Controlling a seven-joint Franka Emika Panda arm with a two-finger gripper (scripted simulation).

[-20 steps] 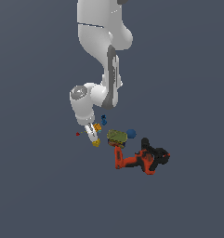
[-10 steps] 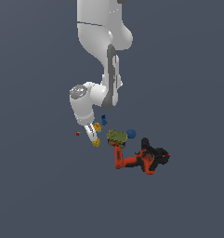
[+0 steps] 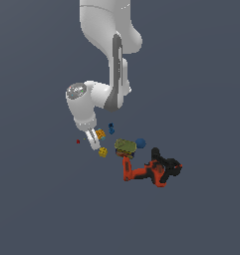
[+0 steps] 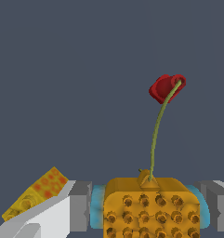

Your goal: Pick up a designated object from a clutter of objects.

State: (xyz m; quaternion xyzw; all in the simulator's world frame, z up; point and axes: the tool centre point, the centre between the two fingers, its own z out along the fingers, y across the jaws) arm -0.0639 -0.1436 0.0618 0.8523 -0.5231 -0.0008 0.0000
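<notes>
Fingers (image 4: 81, 211) clamp the orange-yellow block (image 4: 151, 209) — bumpy, dotted (cyan-edged sides).

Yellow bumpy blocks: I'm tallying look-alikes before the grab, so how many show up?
2. One orange block sits between the gripper fingers; the yellow cube lies just beside the fingers, toward the green box. Others may be hidden.

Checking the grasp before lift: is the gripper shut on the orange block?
Shut on it: in the wrist view both fingers press the orange block between them.
</notes>
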